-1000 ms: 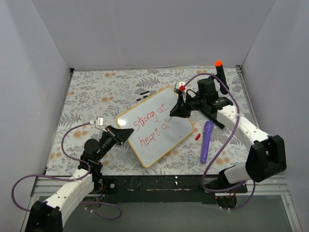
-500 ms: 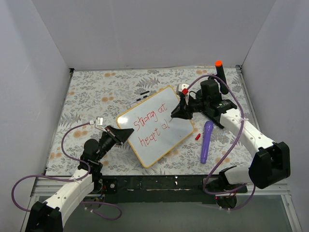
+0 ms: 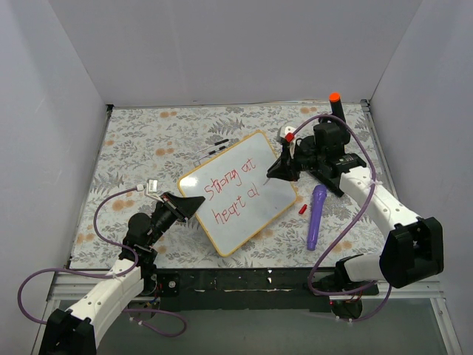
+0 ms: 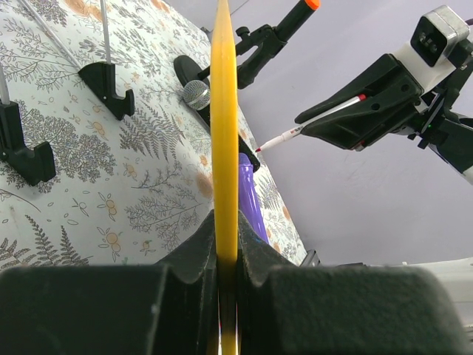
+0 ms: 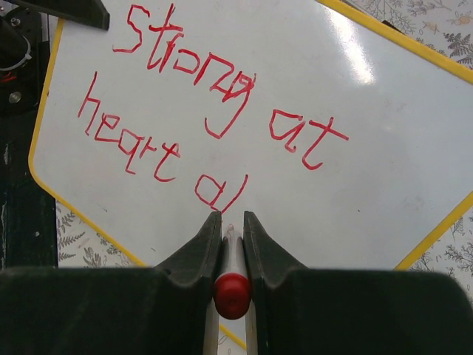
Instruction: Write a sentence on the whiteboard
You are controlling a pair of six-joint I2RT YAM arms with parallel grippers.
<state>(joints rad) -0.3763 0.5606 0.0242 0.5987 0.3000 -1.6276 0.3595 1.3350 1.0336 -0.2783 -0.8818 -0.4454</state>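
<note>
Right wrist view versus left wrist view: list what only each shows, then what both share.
Right wrist only: the face of the whiteboard with the red sentence "Strong at heart al". Left wrist only: the board seen edge-on, black clip feet, a microphone. Both: the whiteboard and the marker in the right hand.

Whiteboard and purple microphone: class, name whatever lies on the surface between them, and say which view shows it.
A small red cap lies between the whiteboard and the purple microphone, nearer the board's edge. The top external view shows it.
</note>
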